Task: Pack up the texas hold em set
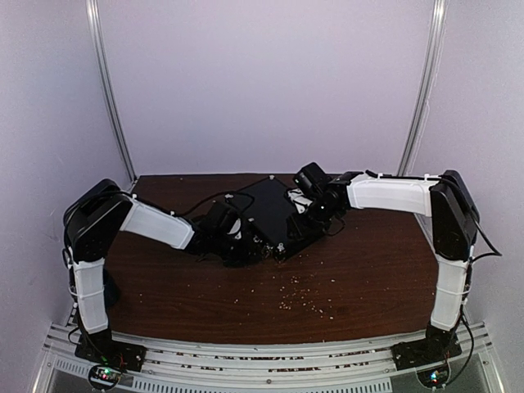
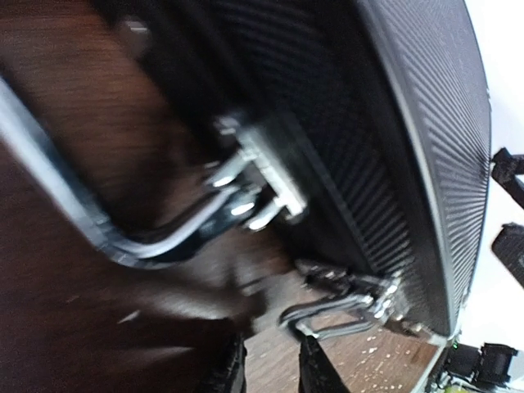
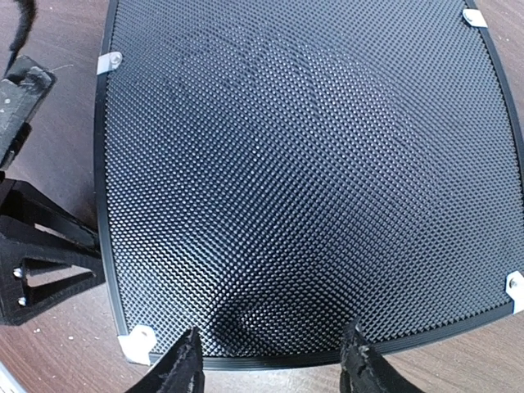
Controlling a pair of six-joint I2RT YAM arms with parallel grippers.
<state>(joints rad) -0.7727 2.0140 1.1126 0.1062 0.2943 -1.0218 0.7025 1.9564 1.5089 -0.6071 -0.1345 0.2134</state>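
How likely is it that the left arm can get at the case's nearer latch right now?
Probably yes. The left gripper sits just short of that latch on the closed case, fingers slightly apart, and nothing lies between them but bare table.

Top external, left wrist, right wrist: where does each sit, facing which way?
Top external: above and behind the robot, facing down at the table; left arm and right arm reach the case.
Left wrist: low beside the case, facing its latch; left gripper at bottom edge.
Right wrist: above the lid, facing down; right gripper at bottom edge.
Shared: all three show the case.
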